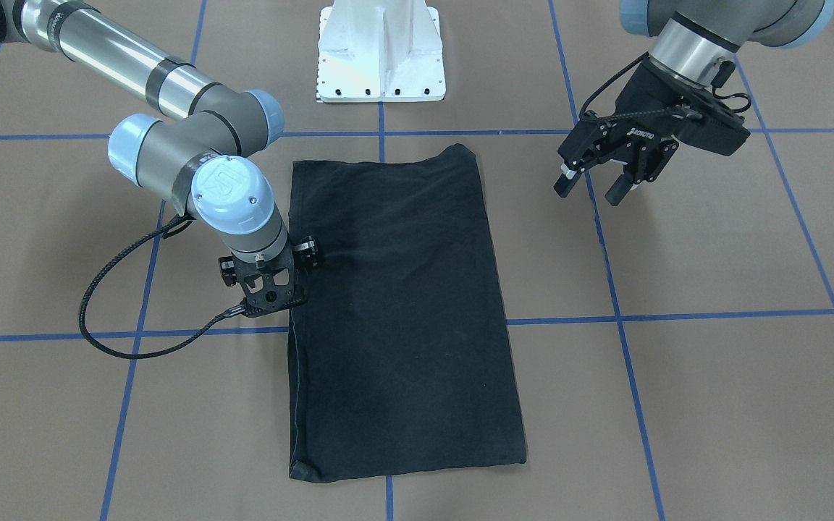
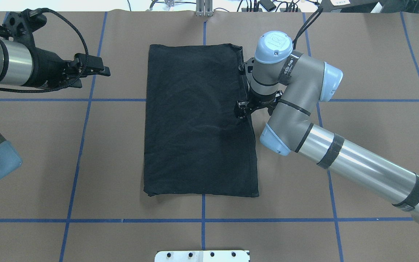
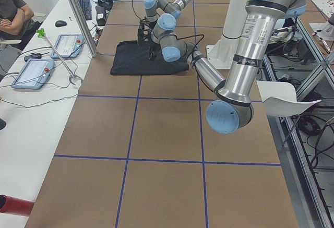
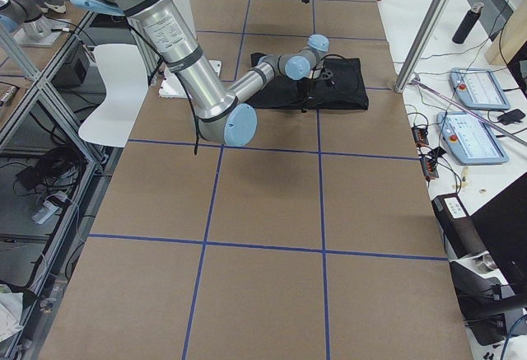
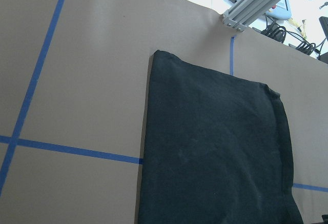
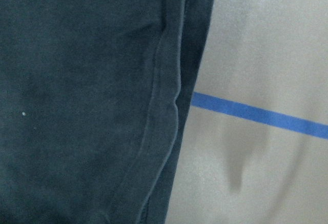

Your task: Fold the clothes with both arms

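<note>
Your right gripper (image 2: 243,109) is down on the T-shirt (image 2: 195,120) side edge, jaws open, not clamped; left gripper (image 1: 588,192) hovers clear, jaws apart.

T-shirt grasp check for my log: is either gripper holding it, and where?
Left gripper is open away from the T-shirt, holding nothing. Right gripper is at its side edge, also open, holding nothing.

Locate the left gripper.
In the front-facing view the left gripper hangs at upper right, open, clear of the black T-shirt and off its long edge.
</note>
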`<state>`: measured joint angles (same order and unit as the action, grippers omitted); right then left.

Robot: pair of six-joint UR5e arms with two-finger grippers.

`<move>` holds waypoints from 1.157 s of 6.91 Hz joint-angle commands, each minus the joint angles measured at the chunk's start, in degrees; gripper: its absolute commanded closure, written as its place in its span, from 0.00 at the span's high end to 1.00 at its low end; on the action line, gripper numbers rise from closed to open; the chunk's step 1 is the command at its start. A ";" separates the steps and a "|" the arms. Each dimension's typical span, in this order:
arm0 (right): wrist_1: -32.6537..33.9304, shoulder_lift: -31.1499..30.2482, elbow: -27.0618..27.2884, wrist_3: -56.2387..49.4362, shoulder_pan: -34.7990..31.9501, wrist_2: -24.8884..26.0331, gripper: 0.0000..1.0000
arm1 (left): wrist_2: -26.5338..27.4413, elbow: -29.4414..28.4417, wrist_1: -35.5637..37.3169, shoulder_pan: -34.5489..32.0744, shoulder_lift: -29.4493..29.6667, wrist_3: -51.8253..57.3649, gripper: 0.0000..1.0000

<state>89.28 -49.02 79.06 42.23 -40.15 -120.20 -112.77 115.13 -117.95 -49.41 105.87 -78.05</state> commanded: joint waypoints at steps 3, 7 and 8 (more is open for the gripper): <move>0.28 -0.47 -0.49 -0.31 -0.54 -0.03 0.99 | 0.00 0.00 0.00 0.01 0.03 0.00 1.00; 0.81 -2.21 5.01 0.56 -2.12 -3.00 0.99 | -1.74 0.18 0.00 -0.07 -0.14 0.00 1.00; 0.81 -3.88 9.05 2.31 -2.99 -6.41 0.99 | -2.19 0.18 -0.09 0.01 -0.23 -0.08 1.00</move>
<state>90.03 -51.07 83.71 42.99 -42.33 -123.38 -114.13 115.29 -117.97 -49.42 105.76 -78.07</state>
